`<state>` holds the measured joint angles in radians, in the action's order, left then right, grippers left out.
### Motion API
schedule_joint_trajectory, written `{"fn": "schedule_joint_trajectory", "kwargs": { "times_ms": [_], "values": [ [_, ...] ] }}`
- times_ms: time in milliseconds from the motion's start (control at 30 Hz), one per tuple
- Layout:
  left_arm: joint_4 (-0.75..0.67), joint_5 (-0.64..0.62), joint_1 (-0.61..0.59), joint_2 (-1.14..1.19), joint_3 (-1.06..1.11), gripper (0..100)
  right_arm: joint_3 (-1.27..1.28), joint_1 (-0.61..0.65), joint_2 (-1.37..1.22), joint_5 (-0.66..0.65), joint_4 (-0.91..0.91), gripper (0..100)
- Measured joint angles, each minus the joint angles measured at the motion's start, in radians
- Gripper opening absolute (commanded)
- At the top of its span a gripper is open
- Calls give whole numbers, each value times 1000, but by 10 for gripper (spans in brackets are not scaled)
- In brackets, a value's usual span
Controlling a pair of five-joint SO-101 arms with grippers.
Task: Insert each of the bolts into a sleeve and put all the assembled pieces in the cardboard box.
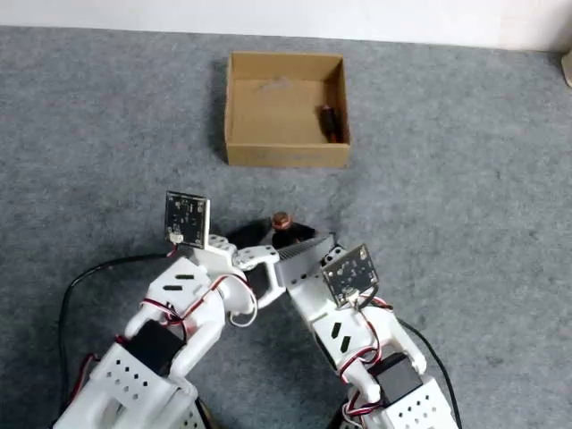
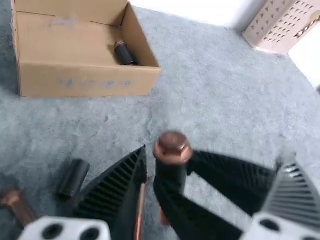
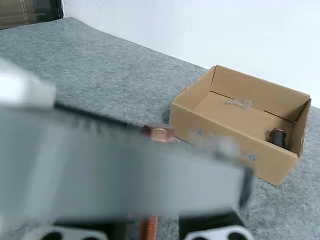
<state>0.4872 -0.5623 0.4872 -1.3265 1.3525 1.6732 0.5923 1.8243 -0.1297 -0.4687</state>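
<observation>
A copper-headed bolt point(image 1: 281, 219) point(image 2: 171, 146) point(image 3: 159, 132) sits in a black sleeve point(image 2: 171, 172), held upright above the carpet. My right gripper point(image 1: 288, 239) point(image 2: 175, 172) is shut on this piece with its black fingers, and the copper thread point(image 3: 147, 227) shows between its jaws. Around the same piece my left gripper point(image 1: 286, 246) point(image 2: 212, 156) stands open, one ribbed finger point(image 2: 120, 187) on each side. The cardboard box point(image 1: 286, 154) point(image 2: 85, 80) point(image 3: 225, 145) holds one assembled piece point(image 1: 332, 123) point(image 2: 123, 52) point(image 3: 277, 136). A loose sleeve point(image 2: 72, 177) and a loose bolt point(image 2: 12, 204) lie on the carpet by the left gripper.
Grey carpet covers the whole work surface, with open floor between the grippers and the box. A beige perforated object point(image 2: 285, 25) stands far off by the white wall.
</observation>
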Motion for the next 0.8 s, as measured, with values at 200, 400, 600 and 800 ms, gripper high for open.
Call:
{"fn": "schedule_joint_trajectory", "kwargs": {
  "times_ms": [200, 400, 600, 800],
  "values": [
    [-87, -8, -170, 0, -18, 188, 0, 0, 0, 0, 0, 5],
    [-95, -8, -305, 0, -17, 18, 0, 0, 0, 0, 0, 5],
    [-97, 72, -474, 0, -2, 7, 0, 0, 0, 0, 0, 5],
    [-101, 104, -506, 86, 8, 7, 0, -20, 0, 0, -26, 5]
  ]
}}
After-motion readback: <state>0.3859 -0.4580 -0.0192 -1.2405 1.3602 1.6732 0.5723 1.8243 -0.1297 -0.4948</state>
